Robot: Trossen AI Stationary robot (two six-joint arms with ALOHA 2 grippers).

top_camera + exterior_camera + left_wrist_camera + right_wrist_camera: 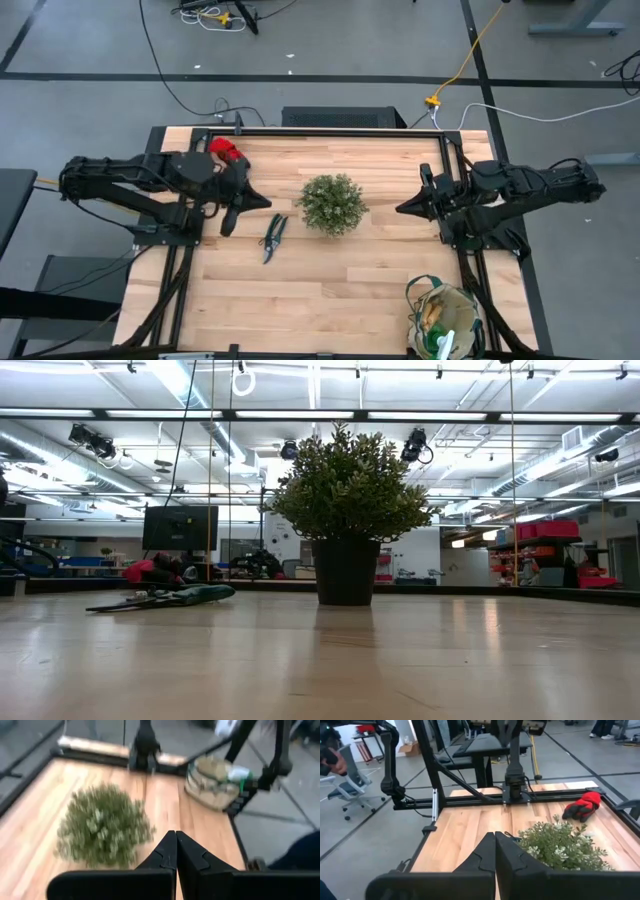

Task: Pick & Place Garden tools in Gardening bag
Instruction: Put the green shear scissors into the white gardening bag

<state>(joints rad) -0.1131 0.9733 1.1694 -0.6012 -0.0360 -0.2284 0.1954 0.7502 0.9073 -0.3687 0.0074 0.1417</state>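
The pruning shears [273, 236] lie just left of the potted plant [332, 203], red gloves [227, 152] farther behind. The left gripper [230, 222], fingers closed and empty, hovers beside the shears; it needs to open, then straddle the handles squarely. The right gripper [404, 209], pressed shut and empty, waits right of the plant. The gardening bag [444, 318] sits near the front right corner.

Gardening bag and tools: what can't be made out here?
- Gardening bag: the high view's bottom edge cuts it off and its contents are too small to name; blurred in the left wrist view.
- Pruning shears: low view shows them edge-on, blades unclear.
- Red gloves: left arm partly covers them from above.
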